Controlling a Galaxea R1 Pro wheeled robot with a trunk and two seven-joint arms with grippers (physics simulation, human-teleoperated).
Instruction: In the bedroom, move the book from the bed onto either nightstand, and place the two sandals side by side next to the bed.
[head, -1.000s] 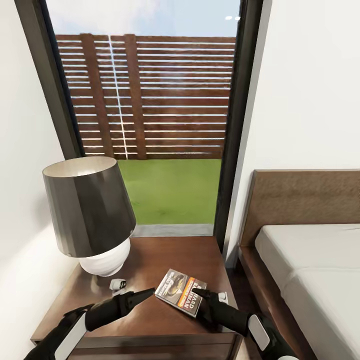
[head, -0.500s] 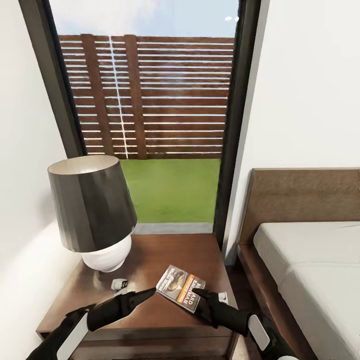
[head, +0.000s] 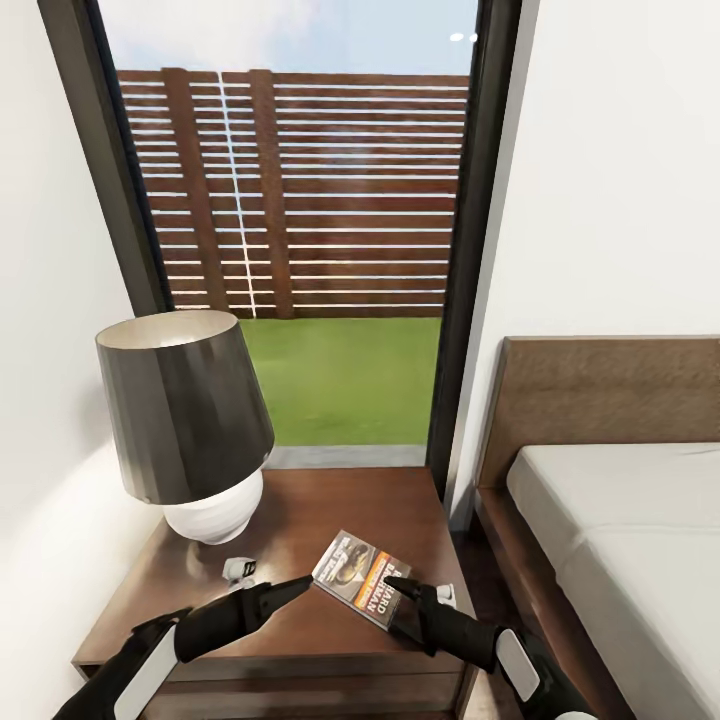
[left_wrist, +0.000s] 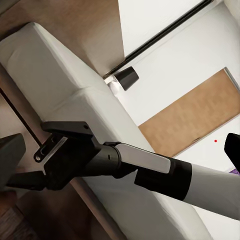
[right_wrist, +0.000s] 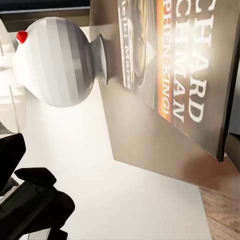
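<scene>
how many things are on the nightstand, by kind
lamp: 1
book: 1
total on the nightstand: 2

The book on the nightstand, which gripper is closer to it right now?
Right. The right gripper sits at the near right edge of the book, apparently touching it; the left gripper points at it from the left, slightly apart.

My head cam looks forward and down over the nightstand (head: 300, 520) toward the window. Left wrist cam faces across to the bed (left_wrist: 65, 95) and right arm. Right wrist cam sits very close to the book (right_wrist: 185, 65), sharing lamp (right_wrist: 55, 65) with head.
</scene>
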